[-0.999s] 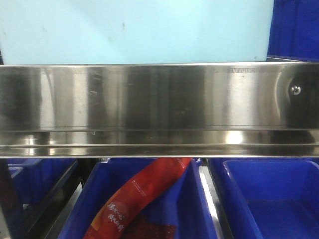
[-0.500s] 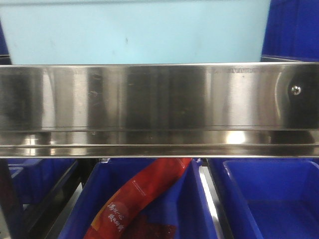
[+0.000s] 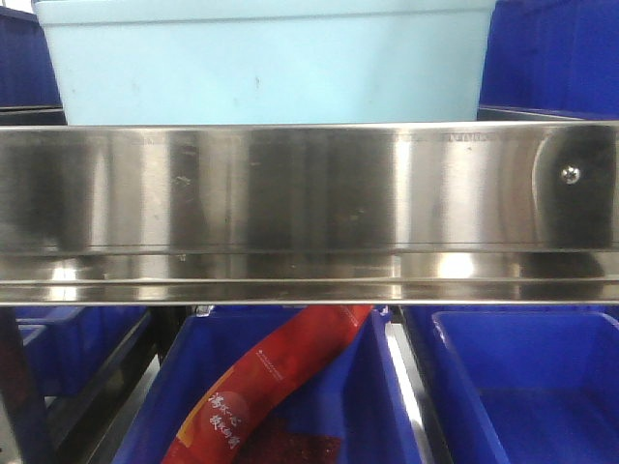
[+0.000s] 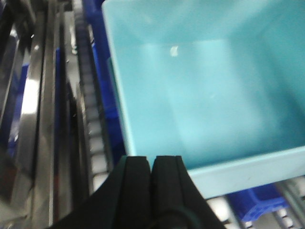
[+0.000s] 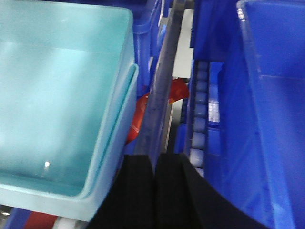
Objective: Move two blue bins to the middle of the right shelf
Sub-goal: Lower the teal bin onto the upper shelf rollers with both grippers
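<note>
Left wrist view: left gripper (image 4: 151,164) pinched shut, empty, beside the pale blue bin (image 4: 200,95) on the shelf rail (image 3: 309,203); right gripper (image 5: 155,164) likewise closed; bin looks empty, light, rigid plastic, best gripped by its rim.

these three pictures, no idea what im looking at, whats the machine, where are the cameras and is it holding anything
This is a two-armed robot on a wheeled base, working at a storage rack.

The front view looks straight at a steel shelf rail. A light blue bin stands above it; below are dark blue bins, one with a red packet in it.

The other two cameras sit on the wrists and look down past the grippers. The left gripper is shut beside the near rim of the light blue bin, which looks empty. The right gripper is also shut, between that bin and a dark blue bin.

Neither gripper visibly holds anything.
</note>
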Controlling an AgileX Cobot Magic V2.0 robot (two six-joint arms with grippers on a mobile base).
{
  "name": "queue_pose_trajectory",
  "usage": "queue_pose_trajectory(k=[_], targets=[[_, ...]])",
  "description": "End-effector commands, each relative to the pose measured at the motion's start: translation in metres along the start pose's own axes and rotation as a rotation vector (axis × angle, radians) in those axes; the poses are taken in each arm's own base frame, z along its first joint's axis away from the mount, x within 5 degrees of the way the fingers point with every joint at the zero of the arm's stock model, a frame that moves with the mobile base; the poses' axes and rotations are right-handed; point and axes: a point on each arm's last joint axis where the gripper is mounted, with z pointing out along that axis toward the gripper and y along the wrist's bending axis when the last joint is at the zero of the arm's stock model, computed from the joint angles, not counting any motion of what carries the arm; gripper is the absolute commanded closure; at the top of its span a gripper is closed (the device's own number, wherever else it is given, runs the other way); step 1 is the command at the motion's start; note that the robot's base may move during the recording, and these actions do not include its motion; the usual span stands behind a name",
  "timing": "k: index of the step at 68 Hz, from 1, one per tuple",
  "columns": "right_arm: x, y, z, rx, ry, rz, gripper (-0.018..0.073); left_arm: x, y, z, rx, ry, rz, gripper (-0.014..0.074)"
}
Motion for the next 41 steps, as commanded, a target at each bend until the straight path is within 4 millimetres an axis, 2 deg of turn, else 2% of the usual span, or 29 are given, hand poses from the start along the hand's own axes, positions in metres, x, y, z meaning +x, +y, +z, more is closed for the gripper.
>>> queue_pose_trajectory(k=[1, 8, 14, 26, 41], targets=[[0.008, -0.004, -0.003, 0.033, -0.008, -0.025, 0.0721, 0.008, 0.009, -0.002, -0.024, 0.017, -0.029, 0.0704], [0.032, -0.006, 0.006, 0.032, 0.021, -0.03, 0.0721, 0.024, 0.019, -0.003, -0.015, 0.047, -0.027, 0.0704], [0.056, -0.007, 0.012, 0.029, 0.028, -0.024, 0.0721, 0.038, 0.02, -0.008, 0.033, 0.05, -0.007, 0.0704], [0.103, -0.009, 0.019, 0.015, -0.016, -0.03, 0.0721, 0.068, 0.024, -0.017, 0.021, -0.008, -0.021, 0.0706], [0.156, -0.012, 0.004, -0.005, -0.143, -0.034, 0.0721, 0.118, 0.028, -0.035, -0.055, -0.196, -0.025, 0.0707]])
